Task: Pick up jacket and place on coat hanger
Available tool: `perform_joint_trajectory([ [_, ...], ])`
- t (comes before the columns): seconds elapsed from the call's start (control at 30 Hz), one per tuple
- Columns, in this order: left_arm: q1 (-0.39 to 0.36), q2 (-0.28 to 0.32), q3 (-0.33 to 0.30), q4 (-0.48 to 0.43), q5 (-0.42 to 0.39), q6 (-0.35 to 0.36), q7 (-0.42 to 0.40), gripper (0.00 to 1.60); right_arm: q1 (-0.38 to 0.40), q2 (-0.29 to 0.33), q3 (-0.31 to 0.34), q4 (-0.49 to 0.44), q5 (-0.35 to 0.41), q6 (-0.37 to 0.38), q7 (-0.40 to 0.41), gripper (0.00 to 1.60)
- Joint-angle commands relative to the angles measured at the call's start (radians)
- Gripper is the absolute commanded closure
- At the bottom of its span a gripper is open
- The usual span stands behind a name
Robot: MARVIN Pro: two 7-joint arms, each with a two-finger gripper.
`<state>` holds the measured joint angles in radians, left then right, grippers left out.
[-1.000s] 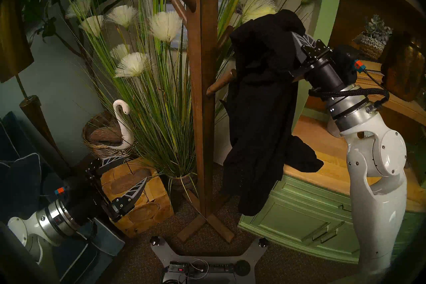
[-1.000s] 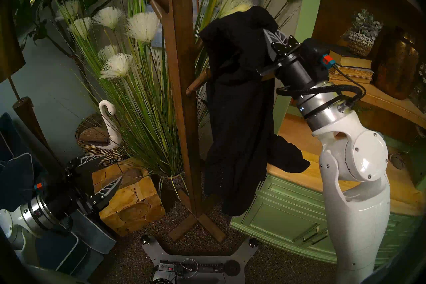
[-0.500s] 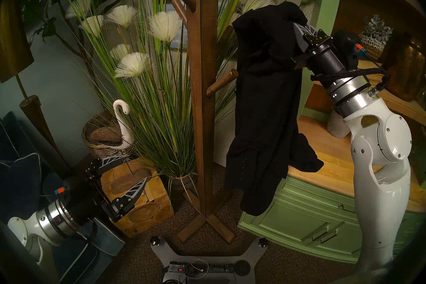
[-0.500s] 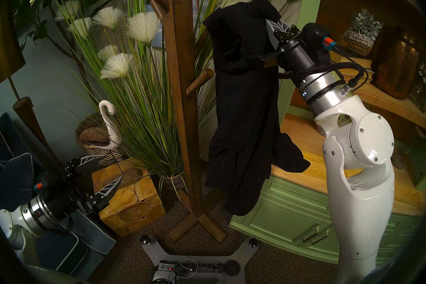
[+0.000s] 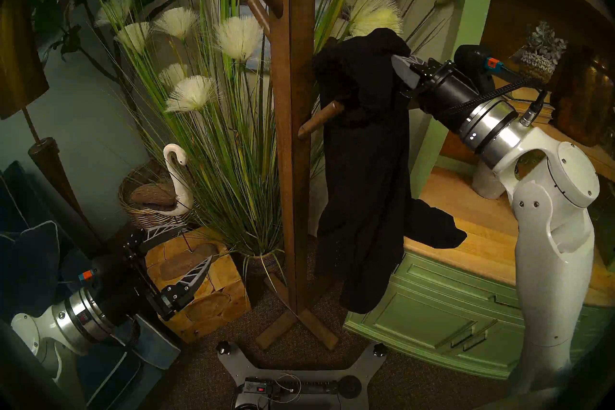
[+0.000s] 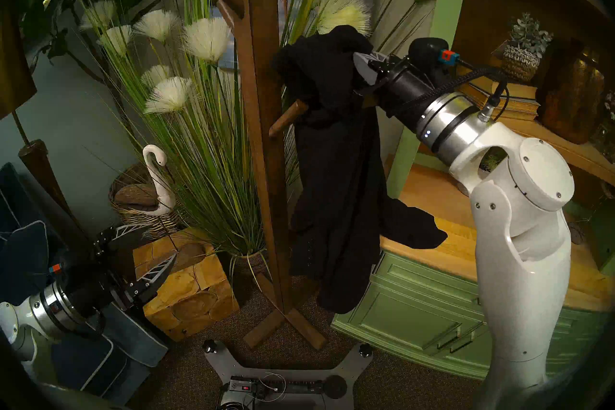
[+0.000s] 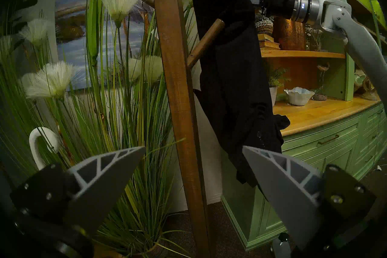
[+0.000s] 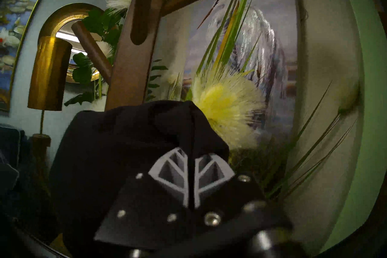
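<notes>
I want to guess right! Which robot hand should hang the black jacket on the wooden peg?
The right hand. It already grips the jacket by the peg of the coat stand. The left hand is open, low and far away.

One jacket (image 5: 364, 166) and one coat stand (image 5: 293, 133) with five pegs in view. Two end effectors: left (image 5: 196, 243), right (image 5: 399, 66). One swan figure (image 5: 178, 179), one basket (image 5: 146, 213), one wood block (image 5: 213, 293).
</notes>
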<state>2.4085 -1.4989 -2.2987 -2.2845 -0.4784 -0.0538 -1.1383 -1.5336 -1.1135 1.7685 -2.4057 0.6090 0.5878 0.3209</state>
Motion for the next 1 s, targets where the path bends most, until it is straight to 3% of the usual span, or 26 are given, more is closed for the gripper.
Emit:
perform_joint_trajectory([
  [0.0, -0.006, 0.0, -0.002, -0.02, -0.01, 0.002, 0.0, 0.0, 0.062, 0.012, 0.115, -0.038, 0.152, 0.125, 0.071, 1.6],
  [0.1, -0.006, -0.001, -0.003, -0.02, -0.01, 0.003, -0.001, 0.0, 0.065, 0.019, 0.192, -0.038, 0.209, 0.204, 0.092, 1.6],
  [0.37, -0.008, -0.004, -0.005, -0.022, -0.01, 0.006, -0.004, 0.0, 0.071, 0.057, 0.319, -0.012, 0.321, 0.37, 0.138, 1.6],
  [0.67, -0.01, -0.008, -0.007, -0.023, -0.01, 0.01, -0.007, 0.0, 0.065, 0.118, 0.474, 0.023, 0.437, 0.372, 0.214, 1.6],
  [0.83, -0.011, -0.01, -0.008, -0.026, -0.01, 0.014, -0.008, 0.0, -0.006, 0.192, 0.554, 0.03, 0.507, 0.372, 0.259, 1.6],
  [0.97, -0.012, -0.012, -0.01, -0.027, -0.011, 0.018, -0.009, 0.0, -0.096, 0.233, 0.57, 0.023, 0.547, 0.372, 0.266, 1.6],
])
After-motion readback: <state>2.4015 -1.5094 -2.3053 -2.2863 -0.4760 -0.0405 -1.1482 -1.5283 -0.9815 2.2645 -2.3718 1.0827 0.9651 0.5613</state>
